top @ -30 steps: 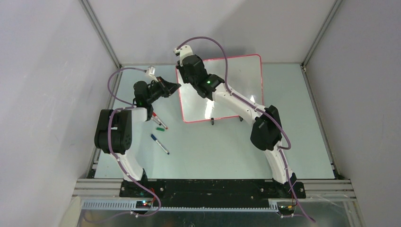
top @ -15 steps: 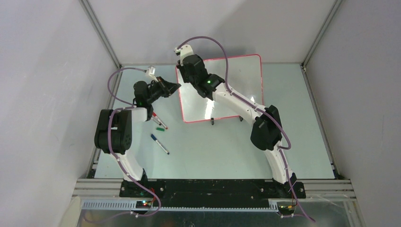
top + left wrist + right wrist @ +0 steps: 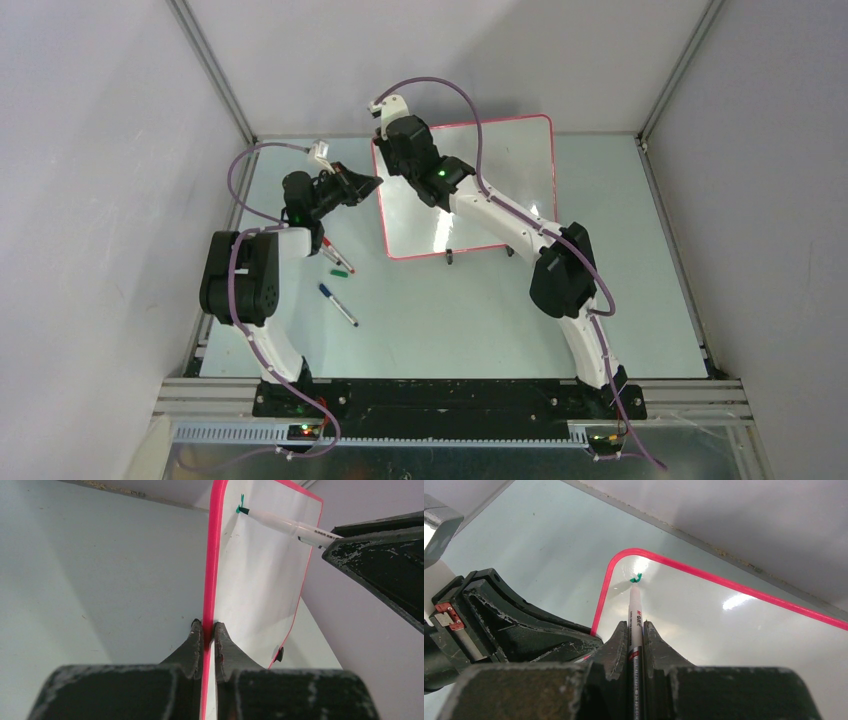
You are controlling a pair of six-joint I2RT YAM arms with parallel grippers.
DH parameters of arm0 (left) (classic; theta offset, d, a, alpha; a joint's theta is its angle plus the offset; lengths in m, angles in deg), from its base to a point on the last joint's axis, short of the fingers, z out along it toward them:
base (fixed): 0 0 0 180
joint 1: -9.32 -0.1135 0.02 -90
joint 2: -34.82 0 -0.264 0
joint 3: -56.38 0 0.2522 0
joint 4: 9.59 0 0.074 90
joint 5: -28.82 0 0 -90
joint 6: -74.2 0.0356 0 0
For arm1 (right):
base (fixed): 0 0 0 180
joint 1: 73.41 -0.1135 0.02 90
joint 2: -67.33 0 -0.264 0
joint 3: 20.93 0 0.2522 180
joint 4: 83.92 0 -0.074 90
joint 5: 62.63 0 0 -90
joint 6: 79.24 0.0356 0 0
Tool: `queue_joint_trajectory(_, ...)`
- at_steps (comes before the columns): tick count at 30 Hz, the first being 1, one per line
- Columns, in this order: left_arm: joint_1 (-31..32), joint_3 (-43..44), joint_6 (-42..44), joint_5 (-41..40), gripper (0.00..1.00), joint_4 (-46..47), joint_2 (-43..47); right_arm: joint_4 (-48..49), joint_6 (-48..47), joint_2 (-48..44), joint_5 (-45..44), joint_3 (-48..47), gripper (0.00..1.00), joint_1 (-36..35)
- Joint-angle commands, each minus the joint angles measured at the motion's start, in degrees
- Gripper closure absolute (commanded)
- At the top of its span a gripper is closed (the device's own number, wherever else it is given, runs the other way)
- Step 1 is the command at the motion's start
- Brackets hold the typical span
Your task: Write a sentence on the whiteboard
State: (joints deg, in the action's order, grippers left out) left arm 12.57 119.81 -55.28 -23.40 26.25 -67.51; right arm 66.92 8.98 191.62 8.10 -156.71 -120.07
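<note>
**Figure. Start of the writing, seen from above and from both wrists.** The table [image 3: 450, 330] is shown with the whiteboard [image 3: 510, 165] standing toward its far side, propped on small black feet. The board's left rim is clamped between the shut jaws of the left gripper [image 3: 209, 626], by which the board is judged to be steadied. The right gripper [image 3: 636, 625] is closed on a white marker [image 3: 634, 602], whose tip is pressed to the board's upper left corner. Spare markers [image 3: 338, 262] are seen lying on the table near the left arm, apart from the board. Of the sentence [image 3: 636, 577], only one small green mark is visible, just inside the rim at that corner, and no letter can be read from it. The rest of the board is bare. The task is therefore judged barely begun, with nearly all of the writing left to be done.
</note>
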Motion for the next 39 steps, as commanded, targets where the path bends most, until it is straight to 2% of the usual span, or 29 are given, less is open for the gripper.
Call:
queue_joint_trajectory(1,0.76,0.64,1.76,0.32,1.00,0.76,1.95,-0.87,-1.03,-2.52,-1.65,-1.47,1.00,0.16)
queue_joint_trajectory(22,0.83,0.78,1.70,0.29,1.00,0.84,2.17,-3.81,-1.12,-2.82,-2.38,-1.16,1.00,-0.19)
queue_joint_trajectory(39,0.91,0.67,1.59,0.37,1.00,1.00,2.30,-3.49,-0.06,-4.93,-1.62,3.31,1.00,-0.26)
